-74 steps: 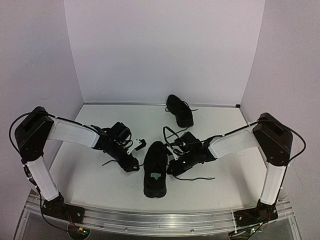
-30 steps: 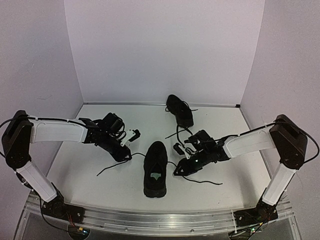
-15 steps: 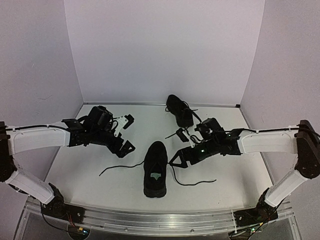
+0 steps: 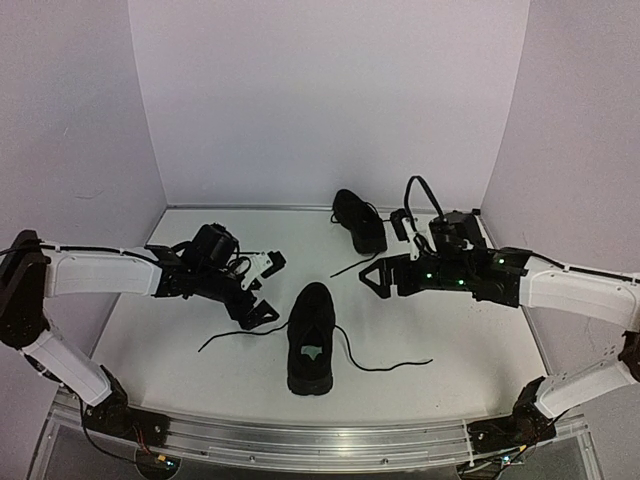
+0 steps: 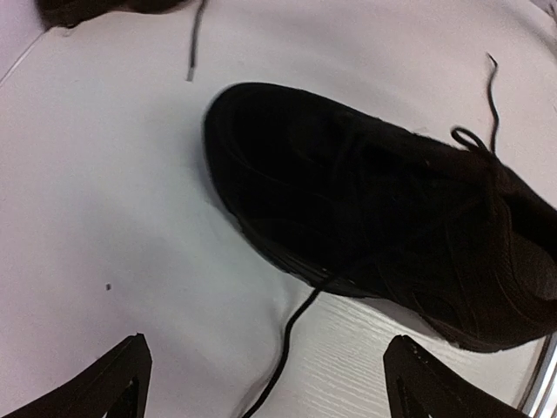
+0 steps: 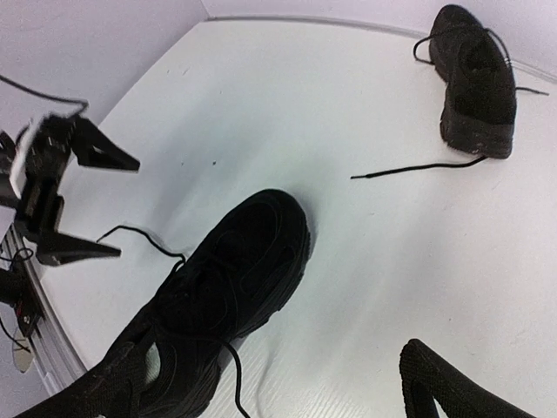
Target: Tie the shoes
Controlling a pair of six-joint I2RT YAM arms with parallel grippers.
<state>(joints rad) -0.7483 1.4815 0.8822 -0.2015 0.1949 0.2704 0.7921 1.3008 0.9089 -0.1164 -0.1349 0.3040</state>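
There are two shoes. The near shoe [image 4: 310, 340] is a small, low, all-black sneaker with a round toe, a soft dull top and a thick sole. It sits flat in the middle of the white, smooth counter [image 4: 170, 365], toe pointing to the far side. The far shoe [image 4: 362, 222] looks the same. It sits by the far wall, a bit right of the middle and well apart from the first one.

The laces are thin black strings, and three loose ends lie out on the counter. The left lace [image 4: 230, 335] trails from the near shoe to the left, and the right lace [image 4: 385, 366] curls out to the right. The far lace [image 4: 348, 268] lies almost straight, running from the far shoe toward the near left.

There are two arms with white shells and black joints. The left tool [image 4: 275, 285] hangs just left of the near shoe's toe. Its two pointed black fingers are spread wide and it holds nothing. In the left wrist view the left lace runs on the counter under the gap. The right tool [image 4: 382, 250] is to the right, between the two shoes. Its fingers are also spread wide and hold nothing.
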